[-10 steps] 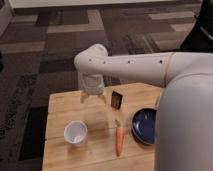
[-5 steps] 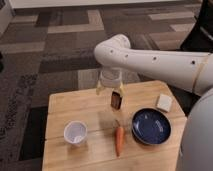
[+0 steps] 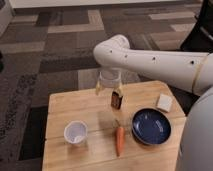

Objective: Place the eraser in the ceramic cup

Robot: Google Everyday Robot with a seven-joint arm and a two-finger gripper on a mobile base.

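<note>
Jaws, barely shifted, still over the eraser point(image 3: 117, 99).

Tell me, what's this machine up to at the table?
A robot arm reaches over the table, its gripper right over a dark eraser standing upright. It is not holding it. The white cup sits apart, toward the front left, with no eraser in it. A carrot, blue plate and white block lie nearby.

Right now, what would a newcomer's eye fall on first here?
The large white robot arm reaches from the right over the light wooden table, its gripper well above the small dark rectangular eraser near the back edge. Nearer the camera lie a small round white ceramic cup at the left, an orange carrot, and a dark blue round plate at the right.
</note>
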